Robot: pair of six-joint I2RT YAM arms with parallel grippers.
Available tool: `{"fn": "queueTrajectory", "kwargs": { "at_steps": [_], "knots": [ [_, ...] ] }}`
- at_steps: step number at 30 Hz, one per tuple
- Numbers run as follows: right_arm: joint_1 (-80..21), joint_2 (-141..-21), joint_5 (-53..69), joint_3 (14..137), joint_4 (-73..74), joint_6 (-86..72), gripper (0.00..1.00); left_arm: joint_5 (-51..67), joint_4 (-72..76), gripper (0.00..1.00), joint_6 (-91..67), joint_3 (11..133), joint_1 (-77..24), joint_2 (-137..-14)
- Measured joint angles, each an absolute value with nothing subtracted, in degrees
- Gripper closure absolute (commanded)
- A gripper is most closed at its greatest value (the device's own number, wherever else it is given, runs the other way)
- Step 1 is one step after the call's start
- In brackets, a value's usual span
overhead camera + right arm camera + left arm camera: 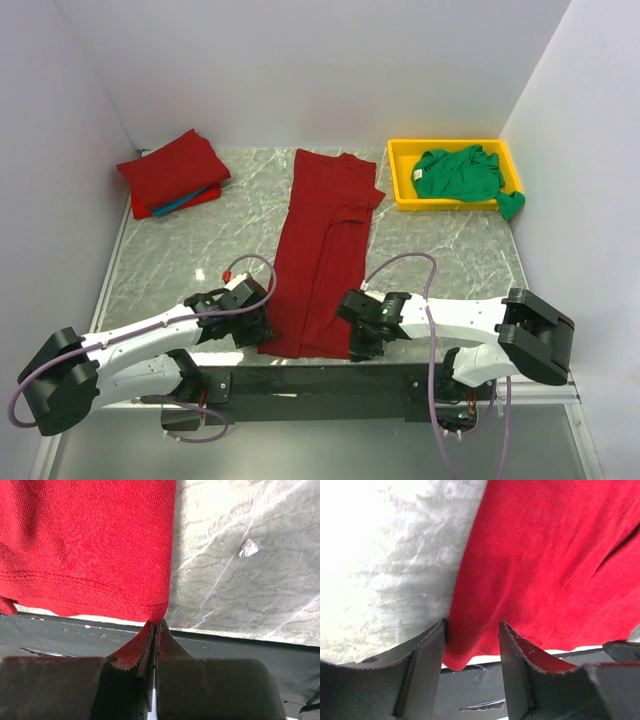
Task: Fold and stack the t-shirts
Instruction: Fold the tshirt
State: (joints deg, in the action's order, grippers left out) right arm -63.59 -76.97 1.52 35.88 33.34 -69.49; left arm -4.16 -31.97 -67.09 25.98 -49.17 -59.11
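A dark red t-shirt (325, 250) lies lengthwise down the middle of the marble table, folded into a long strip with its hem at the near edge. My left gripper (262, 328) is at the hem's left corner. In the left wrist view that gripper (472, 625) stands open, its fingers (427, 665) straddling the corner of the red cloth (545, 565). My right gripper (358, 345) is at the hem's right corner. The right wrist view shows it (157, 624) shut, pinching the very tip of the shirt's corner (90, 545).
A stack of folded red shirts (172, 170), with a blue one (185, 203) showing in it, sits at the back left. The yellow tray (450, 144) at the back right holds a crumpled green shirt (458, 172). A dark rail (330, 378) runs along the near edge.
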Motion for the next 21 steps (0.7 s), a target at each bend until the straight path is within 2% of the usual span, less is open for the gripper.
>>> {"fn": "queueTrajectory", "kwargs": {
  "at_steps": [18,21],
  "knots": [
    [-63.26,-75.72,1.61,34.79,32.91,-71.35,1.0,-6.63,-35.48,0.5,-69.95,27.35,-52.53,-60.47],
    [-63.18,-75.2,1.63,34.35,32.62,-71.68,1.0,-7.42,-37.32,0.55,-71.11,27.38,-53.25,-59.9]
  ]
}}
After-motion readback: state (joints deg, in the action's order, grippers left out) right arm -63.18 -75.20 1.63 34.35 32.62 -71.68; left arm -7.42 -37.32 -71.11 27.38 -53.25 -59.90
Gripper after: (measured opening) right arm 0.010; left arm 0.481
